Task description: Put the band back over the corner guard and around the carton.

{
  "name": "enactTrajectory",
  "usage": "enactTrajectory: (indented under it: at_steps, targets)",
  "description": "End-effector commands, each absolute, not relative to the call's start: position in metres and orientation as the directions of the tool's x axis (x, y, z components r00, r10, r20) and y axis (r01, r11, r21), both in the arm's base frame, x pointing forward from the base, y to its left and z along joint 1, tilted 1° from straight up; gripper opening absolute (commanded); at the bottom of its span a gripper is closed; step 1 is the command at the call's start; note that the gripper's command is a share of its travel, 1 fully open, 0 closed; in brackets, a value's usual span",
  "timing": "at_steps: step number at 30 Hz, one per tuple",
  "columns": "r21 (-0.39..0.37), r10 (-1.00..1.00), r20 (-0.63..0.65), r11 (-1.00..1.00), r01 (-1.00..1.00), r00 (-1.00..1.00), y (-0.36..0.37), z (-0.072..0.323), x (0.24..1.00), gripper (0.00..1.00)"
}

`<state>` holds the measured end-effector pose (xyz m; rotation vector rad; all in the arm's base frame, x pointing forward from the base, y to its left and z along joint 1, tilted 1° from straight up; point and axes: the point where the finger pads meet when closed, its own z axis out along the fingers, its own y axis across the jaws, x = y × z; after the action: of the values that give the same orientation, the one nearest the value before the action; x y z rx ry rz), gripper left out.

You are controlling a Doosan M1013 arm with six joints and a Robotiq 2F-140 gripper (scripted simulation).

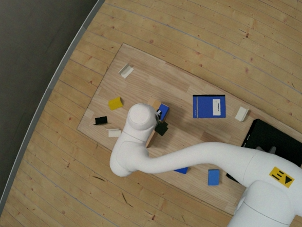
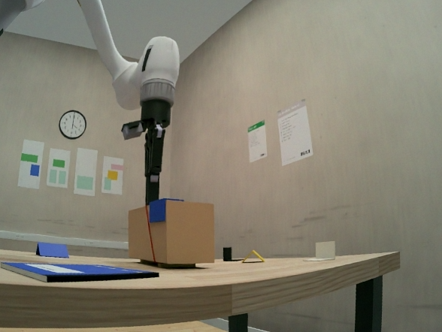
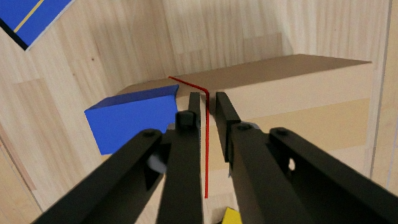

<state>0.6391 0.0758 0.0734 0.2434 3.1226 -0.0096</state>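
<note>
The brown carton (image 1: pixel 151 139) (image 2: pixel 189 233) (image 3: pixel 300 105) stands level on low dark supports. The blue corner guard (image 1: pixel 164 111) (image 2: pixel 158 211) (image 3: pixel 132 120) sits over the top edge at one end. The thin red band (image 2: pixel 150 233) (image 3: pixel 206 165) crosses the carton's top beside the guard, not over it, and slants down the side towards the guard's end. My gripper (image 2: pixel 152 203) (image 3: pixel 207 107) points down at the carton's top, its fingers a narrow gap apart with the band running between them. They do not visibly pinch it. The band's far side and underside are hidden.
A blue notebook (image 1: pixel 206 106) (image 2: pixel 75 271) lies nearby. Loose guards lie around: yellow (image 1: pixel 115 103) (image 2: pixel 253 256), black (image 1: pixel 101 120) (image 2: pixel 227 254), white (image 1: pixel 114 133), another white (image 1: pixel 126 71) and blue (image 1: pixel 182 170). A light blue block (image 1: pixel 213 177) lies near the arm.
</note>
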Motion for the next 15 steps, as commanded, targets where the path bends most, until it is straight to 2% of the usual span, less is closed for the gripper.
enactTrajectory:
  at_steps: [1,13,14,15]
  targets:
    - [-0.008,0.158,-0.006,0.987,0.158,-0.987,0.0760,0.0684,0.6368,0.18]
    - [-0.008,0.158,-0.006,0.987,0.158,-0.987,0.0760,0.0688,0.6369,0.18]
    - [-0.008,0.158,-0.006,0.987,0.158,-0.987,0.0760,0.0688,0.6369,0.10]
    - [-0.008,0.158,-0.006,0.987,0.158,-0.987,0.0761,0.0688,0.6369,0.10]
